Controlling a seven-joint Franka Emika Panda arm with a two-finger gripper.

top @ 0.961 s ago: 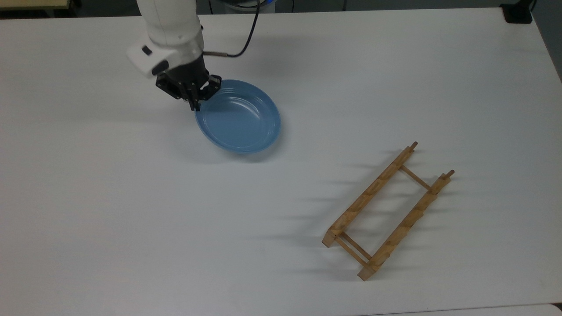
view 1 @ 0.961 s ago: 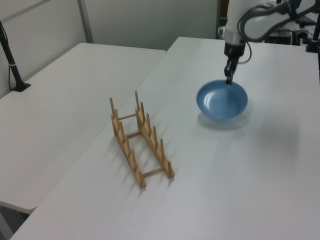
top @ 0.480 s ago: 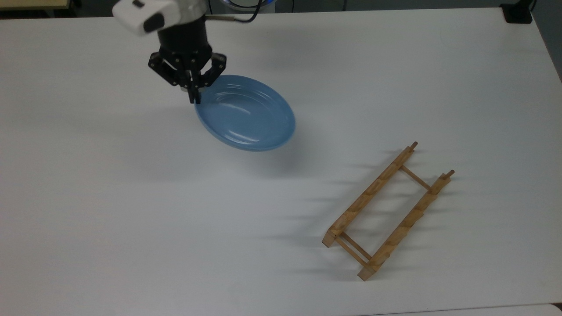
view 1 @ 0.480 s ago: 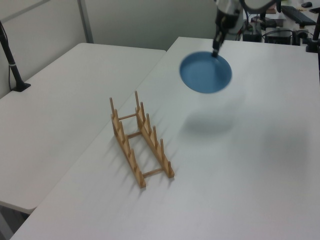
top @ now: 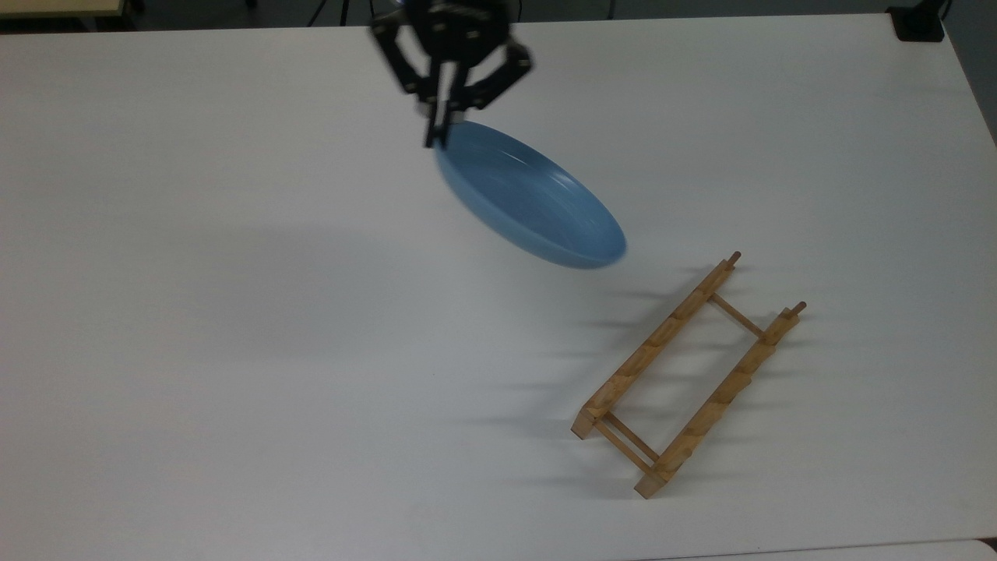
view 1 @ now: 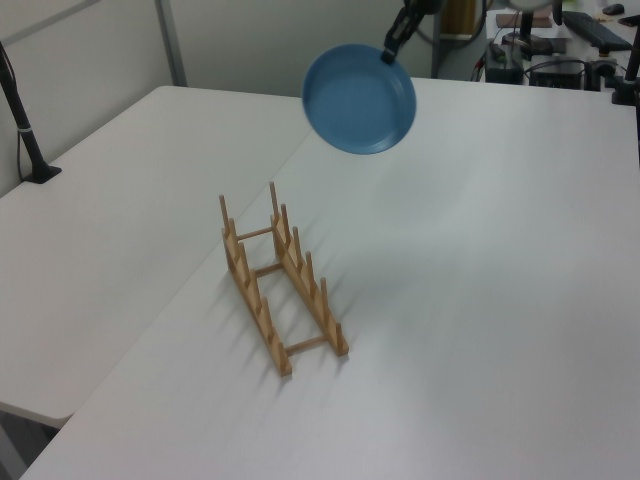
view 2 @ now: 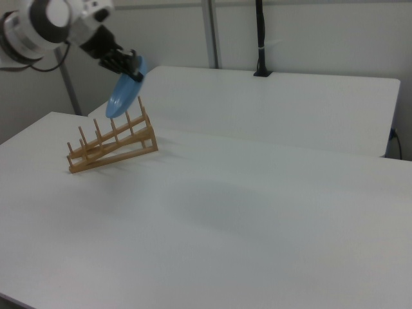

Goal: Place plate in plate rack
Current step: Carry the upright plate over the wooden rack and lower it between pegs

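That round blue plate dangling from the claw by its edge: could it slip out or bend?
The round light-blue plate probably won't bend: it hangs tilted from one rim point and keeps its round shape. It may be fairly light, as a thin pinch by the black two-finger gripper carries it. Slipping seems possible, since its surface looks smooth and glossy.

gripper raised high, fingers pinched together, pointing down.

Plate: round, light blue, raised rim, airborne, steeply tilted, pinched at rim. Plate rack: light-brown wood, two pegged rails, dowel crossbars, standing on counter, apart from plate.
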